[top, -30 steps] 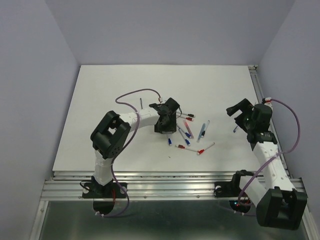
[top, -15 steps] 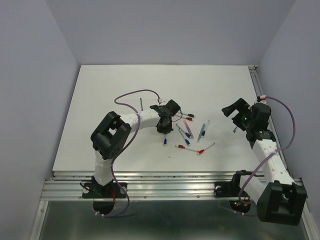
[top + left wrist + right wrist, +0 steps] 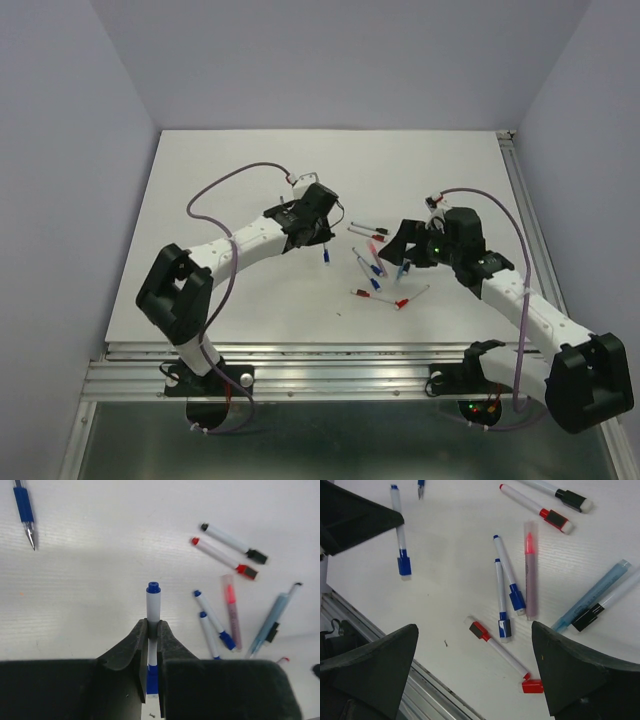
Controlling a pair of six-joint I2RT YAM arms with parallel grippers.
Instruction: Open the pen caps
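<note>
My left gripper is shut on a white pen and holds it above the table. The pen's blue cap hangs below the jaws in the right wrist view. My right gripper stands wide open over the pile of pens, nothing between its fingers. Below it lie two blue-capped pens and two pens with red caps. A black-capped pen and a red-capped pen lie farther off.
A pink highlighter and pale blue pens lie in the pile. A dark blue pen lies alone at the back, left of the left gripper. A metal rail runs along the table's near edge.
The left gripper closed on the blue-capped pen and lifted it out of the pile. The right arm swung left from the table's right edge to above the pens.
</note>
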